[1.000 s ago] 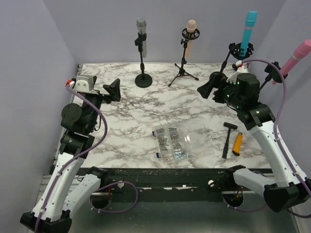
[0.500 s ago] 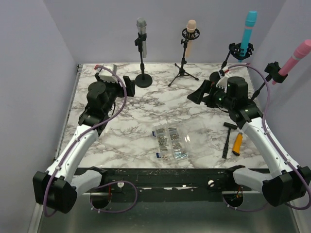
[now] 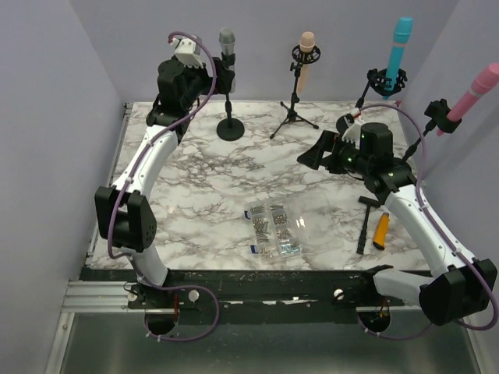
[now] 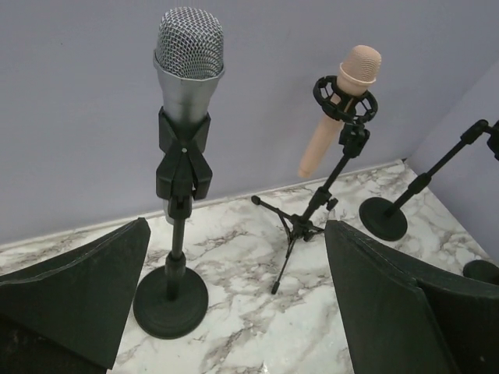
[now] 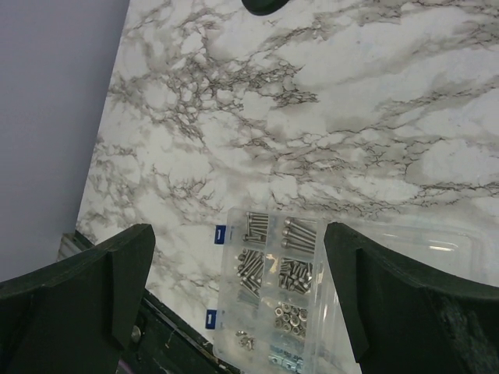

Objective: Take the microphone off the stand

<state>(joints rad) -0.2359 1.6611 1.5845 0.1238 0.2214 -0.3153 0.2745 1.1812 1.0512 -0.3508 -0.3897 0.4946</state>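
Observation:
A grey microphone (image 3: 226, 43) stands upright in a black clip on a round-base stand (image 3: 230, 128) at the table's back. In the left wrist view the microphone (image 4: 189, 66) and its stand (image 4: 171, 300) lie ahead, nearer the left finger. My left gripper (image 3: 221, 78) is raised beside the microphone, open and empty (image 4: 235, 234), not touching it. My right gripper (image 3: 316, 152) hovers open and empty over the table's middle right (image 5: 238, 234).
A peach microphone (image 3: 306, 58) on a tripod, a blue microphone (image 3: 399, 47) and a pink microphone (image 3: 475, 93) stand at the back and right. A clear screw box (image 3: 273, 230) lies front centre. A hammer (image 3: 365, 222) and an orange-handled tool (image 3: 380, 230) lie right.
My left arm has swung from the table's left side up and back to the grey microphone. My right gripper has shifted a little left. Both stay open.

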